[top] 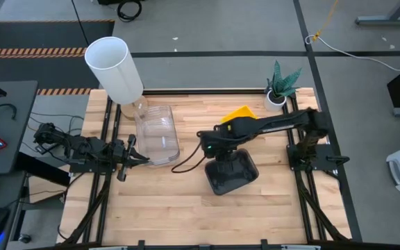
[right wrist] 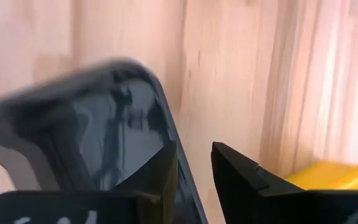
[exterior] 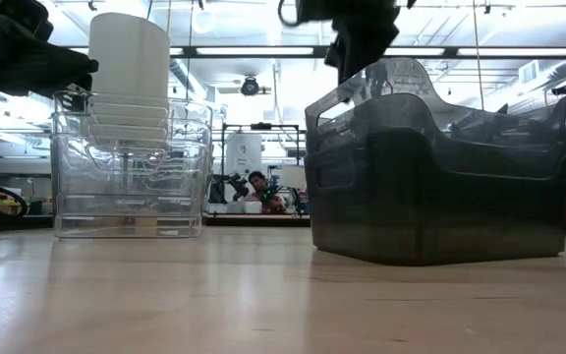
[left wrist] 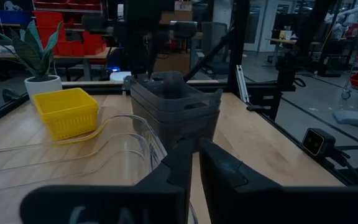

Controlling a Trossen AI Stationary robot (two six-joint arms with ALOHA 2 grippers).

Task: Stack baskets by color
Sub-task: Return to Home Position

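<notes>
Near the middle of the wooden table (top: pixel 186 212) sits the dark grey stack (top: pixel 233 175) of shallow baskets, nested one inside another with their open mouths facing up. Its long axis seems to run roughly across the table from one arm's side to the other, turned a little askew, though the arm overhead hides part of its outline.

Directly above the grey stack's rim hangs the right gripper (right wrist: pixel 194 155). Its fingers stand a narrow gap apart, with bare wood showing between them and nothing held. The right arm reaches over the grey stack from its base at the right.

Just past the grey stack, on the side away from the low camera, lie the yellow baskets (top: pixel 242 113). To the left of the grey stack stands the clear stack (top: pixel 160 135), whose long axis runs the other way, front to back. The left gripper (left wrist: pixel 196 152) is held up on the far side of the clear stack from the grey stack, its fingers nearly touching and empty.

Farther out from the grey stack are a tall white cylinder (top: pixel 114 66), beyond the clear stack, and a small potted plant (top: pixel 281 85), beyond the yellow baskets.

Each colour looks gathered into its own pile, so the sorting appears done. The step in hand is likely the return to rest. That calls for the right arm to rise clear of the grey rim and fold back to its base without snagging the stack.
</notes>
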